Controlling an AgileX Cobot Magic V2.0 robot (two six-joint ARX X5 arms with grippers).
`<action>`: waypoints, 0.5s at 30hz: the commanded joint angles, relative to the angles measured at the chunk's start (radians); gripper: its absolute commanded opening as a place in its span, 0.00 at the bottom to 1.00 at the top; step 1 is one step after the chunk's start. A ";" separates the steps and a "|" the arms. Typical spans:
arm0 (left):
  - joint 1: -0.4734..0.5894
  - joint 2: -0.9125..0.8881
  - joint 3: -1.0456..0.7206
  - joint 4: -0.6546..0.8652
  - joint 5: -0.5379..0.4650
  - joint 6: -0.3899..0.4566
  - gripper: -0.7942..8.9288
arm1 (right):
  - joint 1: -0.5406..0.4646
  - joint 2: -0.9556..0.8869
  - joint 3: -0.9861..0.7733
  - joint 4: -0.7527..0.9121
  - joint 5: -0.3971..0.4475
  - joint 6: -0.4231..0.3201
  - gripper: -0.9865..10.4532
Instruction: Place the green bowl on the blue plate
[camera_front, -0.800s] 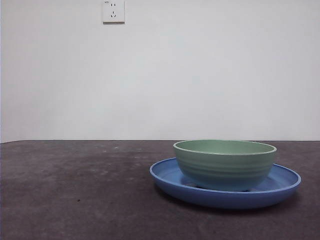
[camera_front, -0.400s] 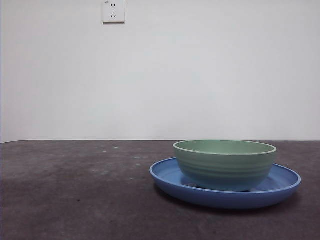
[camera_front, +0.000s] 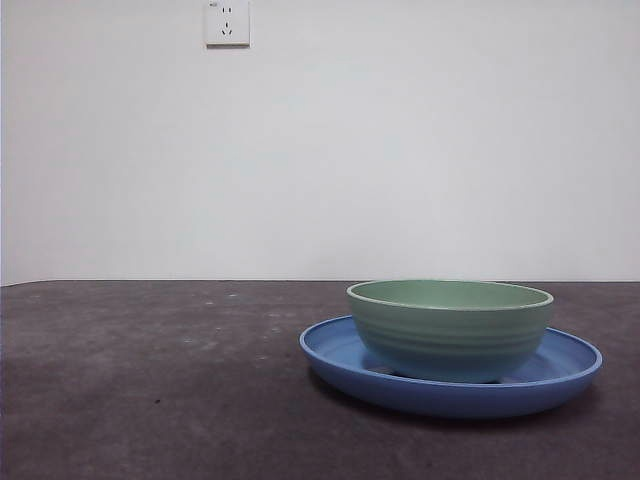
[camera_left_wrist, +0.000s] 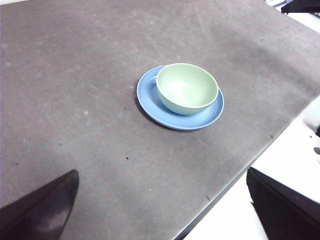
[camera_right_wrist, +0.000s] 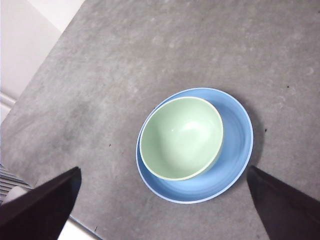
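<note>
**Green bowl sat on blue plate, both grippers clear**

Mint-green and upright, the bowl (camera_front: 450, 328) stood on the plate (camera_front: 340, 362), its base inside the plate's raised rim. The wrist views showed it off-centre there, close to one part of the rim, with a wider crescent of blue left bare on the opposite side. The plate lay flat on the dark grey table (camera_front: 150, 380). Above the table, on the white wall well away from the plate, hung a socket (camera_front: 227, 22).

The left gripper (camera_left_wrist: 160, 210) hung high and well apart from the plate, looking down at it across a stretch of table, near the table's edge. Its two jaws stood wide apart and held nothing.

The right gripper (camera_right_wrist: 160, 205) hovered off to one side of the plate, looking down into the bowl (camera_right_wrist: 181, 138). Its jaws were likewise spread wide, touching neither the plate (camera_right_wrist: 235, 150) nor the bowl.

Neither arm showed in the front view.
</note>
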 joint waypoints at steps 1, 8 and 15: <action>-0.004 -0.008 0.007 0.016 -0.002 -0.013 0.73 | 0.000 0.006 0.018 -0.012 0.000 0.017 0.67; -0.004 -0.009 0.007 0.021 -0.002 -0.013 0.73 | 0.000 0.040 0.018 -0.083 0.051 0.063 0.64; -0.004 -0.009 0.007 0.019 -0.002 -0.013 0.73 | 0.000 0.182 0.018 -0.080 0.072 0.067 0.64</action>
